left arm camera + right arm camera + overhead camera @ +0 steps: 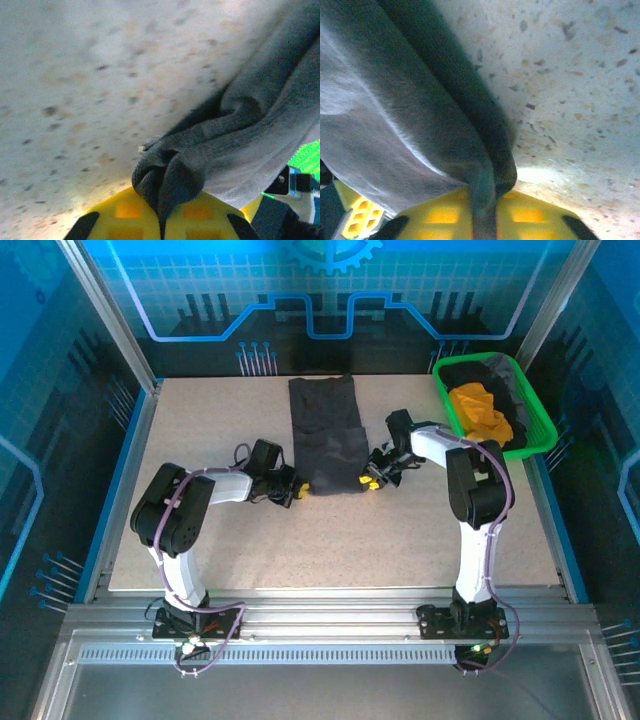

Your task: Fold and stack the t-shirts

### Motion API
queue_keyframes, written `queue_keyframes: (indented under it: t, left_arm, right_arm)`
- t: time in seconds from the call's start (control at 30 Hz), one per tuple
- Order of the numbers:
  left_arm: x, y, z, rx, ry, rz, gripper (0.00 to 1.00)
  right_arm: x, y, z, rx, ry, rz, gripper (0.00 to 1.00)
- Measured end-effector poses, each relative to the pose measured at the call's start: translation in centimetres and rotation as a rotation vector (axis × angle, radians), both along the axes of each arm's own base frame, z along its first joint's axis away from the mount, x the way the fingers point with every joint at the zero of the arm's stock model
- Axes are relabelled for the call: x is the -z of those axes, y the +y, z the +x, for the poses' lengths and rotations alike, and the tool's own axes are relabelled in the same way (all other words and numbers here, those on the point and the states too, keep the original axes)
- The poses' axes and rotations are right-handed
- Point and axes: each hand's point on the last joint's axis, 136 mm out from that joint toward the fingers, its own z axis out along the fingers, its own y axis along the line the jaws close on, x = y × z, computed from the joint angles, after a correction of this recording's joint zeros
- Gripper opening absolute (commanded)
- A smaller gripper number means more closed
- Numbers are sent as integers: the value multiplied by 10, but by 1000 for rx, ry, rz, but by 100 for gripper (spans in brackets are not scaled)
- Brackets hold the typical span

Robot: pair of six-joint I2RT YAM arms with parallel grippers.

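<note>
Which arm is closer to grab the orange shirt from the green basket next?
The right one. The green basket holding the orange t-shirt sits far right, on that arm's side. But the right gripper, like the left gripper, is shut on the charcoal t-shirt, so it would likely let go first.

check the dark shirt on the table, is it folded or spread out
Folded: the charcoal t-shirt lies as a narrow strip with doubled layers. Left gripper and right gripper each pinch a near corner.

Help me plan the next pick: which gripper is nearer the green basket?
Right. The right gripper pinches the near right corner of the charcoal t-shirt, toward the green basket; the left gripper pinches its near left corner, across the shirt from the basket.
</note>
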Motion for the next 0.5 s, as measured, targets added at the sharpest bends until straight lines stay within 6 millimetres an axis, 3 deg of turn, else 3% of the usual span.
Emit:
queue_keyframes:
  t: [0.1,0.2,0.37,0.5]
  left_arm:
    - [-5,6,5,-13,-23,13,0]
    - [-31,14,11,-28,-82,13,0]
    - [-98,18,14,-29,-235,-30,0]
    - [-114,16,-4,-1,-241,-65,0]
  right_arm:
    - [-8,1,9,9,-27,-4,0]
    - [-22,1,15,12,-66,-12,0]
    - [-77,4,16,8,-173,8,0]
    - [-109,6,5,-4,-232,30,0]
